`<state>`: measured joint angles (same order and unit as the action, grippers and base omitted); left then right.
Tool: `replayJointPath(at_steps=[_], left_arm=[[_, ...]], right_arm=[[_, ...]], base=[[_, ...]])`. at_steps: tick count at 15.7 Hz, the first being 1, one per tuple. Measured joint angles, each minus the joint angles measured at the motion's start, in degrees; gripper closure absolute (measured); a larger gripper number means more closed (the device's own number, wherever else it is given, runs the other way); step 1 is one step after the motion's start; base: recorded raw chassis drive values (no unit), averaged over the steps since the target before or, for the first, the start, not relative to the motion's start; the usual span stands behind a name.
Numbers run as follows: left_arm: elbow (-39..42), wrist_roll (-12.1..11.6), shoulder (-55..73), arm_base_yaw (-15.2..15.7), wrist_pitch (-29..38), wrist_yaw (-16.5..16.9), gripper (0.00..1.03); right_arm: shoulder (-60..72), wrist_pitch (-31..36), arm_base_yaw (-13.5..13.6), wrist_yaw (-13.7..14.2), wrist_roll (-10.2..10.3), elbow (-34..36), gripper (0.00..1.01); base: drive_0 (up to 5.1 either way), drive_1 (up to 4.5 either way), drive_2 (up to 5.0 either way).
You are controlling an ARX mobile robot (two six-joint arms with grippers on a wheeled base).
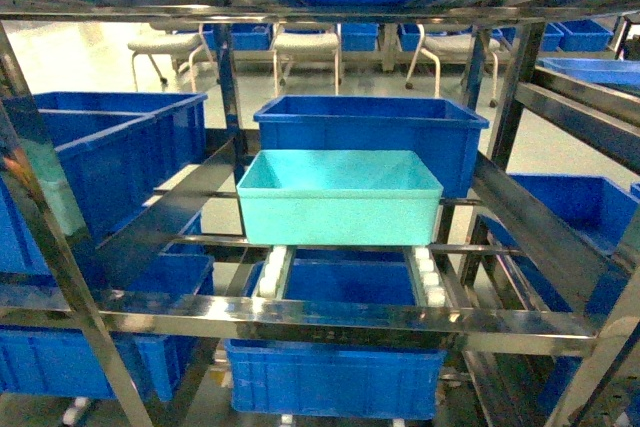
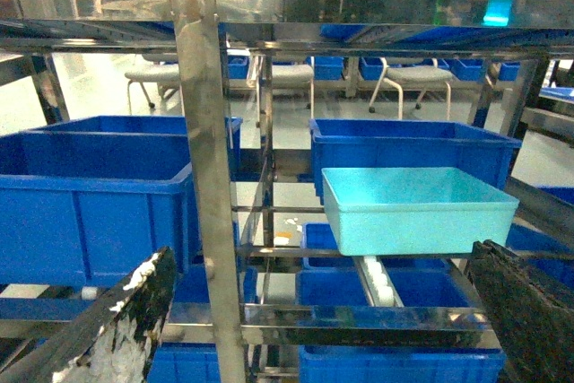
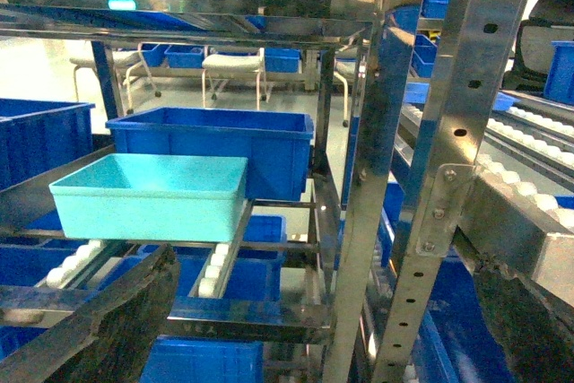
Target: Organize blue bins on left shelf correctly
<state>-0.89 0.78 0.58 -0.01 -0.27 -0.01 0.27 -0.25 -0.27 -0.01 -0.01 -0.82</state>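
My head camera looks straight into the left shelf [image 1: 330,315], a rack of shiny steel beams and posts with white roller tracks [image 1: 272,272] running front to back; the turquoise bin [image 1: 340,197] sits on those rollers in the middle bay, upright, its glossy inside bare, its front wall set back a little from the front beam; directly behind it, touching or very nearly so, stands a darker royal-blue crate [image 1: 372,132] that rises above its rim; another blue crate [image 1: 110,172] fills the bay to the left, and more of them sit on the tier below [image 1: 335,372] and off to the right [image 1: 590,212]; beyond the rack I can make out pale chairs [image 1: 305,47] on a light floor.

My left hand [image 2: 314,329] shows only as two dark, worn fingers [image 2: 117,329] at the bottom corners of its wrist view, spread wide and released, with nothing between them; the turquoise bin lies ahead and to the right, well apart from it, with a steel post [image 2: 211,204] standing between.

My right hand [image 3: 314,329] is likewise released, dark fingers [image 3: 117,320] wide at the frame's lower edges, grasping nothing; from here the turquoise bin sits to the left on its rollers, apart from the fingers, and a perforated upright [image 3: 448,159] stands close on the right.
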Motion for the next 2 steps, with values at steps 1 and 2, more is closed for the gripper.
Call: replayJointPath(at_steps=[1,2], left_arm=[[0.0,0.0,0.0,0.0,-0.02,0.0,0.05],[0.0,0.0,0.0,0.0,-0.02,0.0,0.05]], right_arm=[[0.0,0.0,0.0,0.0,0.0,0.0,0.03],[0.0,0.0,0.0,0.0,0.0,0.0,0.03]], base=[[0.0,0.0,0.0],[0.0,0.0,0.0]])
